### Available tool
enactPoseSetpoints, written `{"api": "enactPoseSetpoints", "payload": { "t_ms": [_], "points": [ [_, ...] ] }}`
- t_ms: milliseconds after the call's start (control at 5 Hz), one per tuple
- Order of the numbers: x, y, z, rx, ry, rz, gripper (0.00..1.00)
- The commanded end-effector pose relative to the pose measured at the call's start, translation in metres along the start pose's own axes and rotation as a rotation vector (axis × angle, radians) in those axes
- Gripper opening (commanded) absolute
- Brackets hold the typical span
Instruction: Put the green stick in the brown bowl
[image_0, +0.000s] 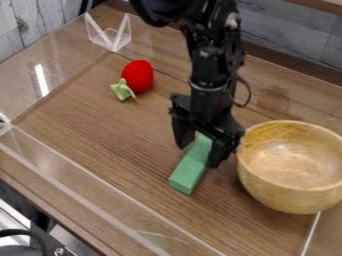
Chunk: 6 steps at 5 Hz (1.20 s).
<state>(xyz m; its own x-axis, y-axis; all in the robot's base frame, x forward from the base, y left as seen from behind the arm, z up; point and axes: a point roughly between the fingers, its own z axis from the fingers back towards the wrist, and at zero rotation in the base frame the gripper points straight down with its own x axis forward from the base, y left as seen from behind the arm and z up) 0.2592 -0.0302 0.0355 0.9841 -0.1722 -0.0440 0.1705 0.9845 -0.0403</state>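
The green stick (191, 170) lies flat on the wooden table, a light-green bar angled from lower left to upper right. My gripper (202, 142) has come down over its upper end, open, with one black finger on each side of the bar. The brown bowl (291, 166) sits just right of the stick, a round tan wooden bowl with a thick rim, nothing inside it. The bowl's near rim is close to my right finger.
A red strawberry-like toy (135, 74) with a green leaf lies at the upper left. Clear plastic walls (80, 165) border the table at the front and left. A clear folded stand (107, 32) sits at the back left.
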Motion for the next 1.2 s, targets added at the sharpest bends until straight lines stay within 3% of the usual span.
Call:
{"api": "enactPoseSetpoints", "payload": {
  "t_ms": [0, 600, 1000],
  "points": [
    [0.012, 0.007, 0.008, 0.000, -0.063, 0.014, 1.00],
    [0.011, 0.022, 0.003, -0.004, -0.090, 0.105, 1.00],
    [-0.001, 0.052, 0.000, -0.006, -0.097, 0.158, 1.00]
  ]
}}
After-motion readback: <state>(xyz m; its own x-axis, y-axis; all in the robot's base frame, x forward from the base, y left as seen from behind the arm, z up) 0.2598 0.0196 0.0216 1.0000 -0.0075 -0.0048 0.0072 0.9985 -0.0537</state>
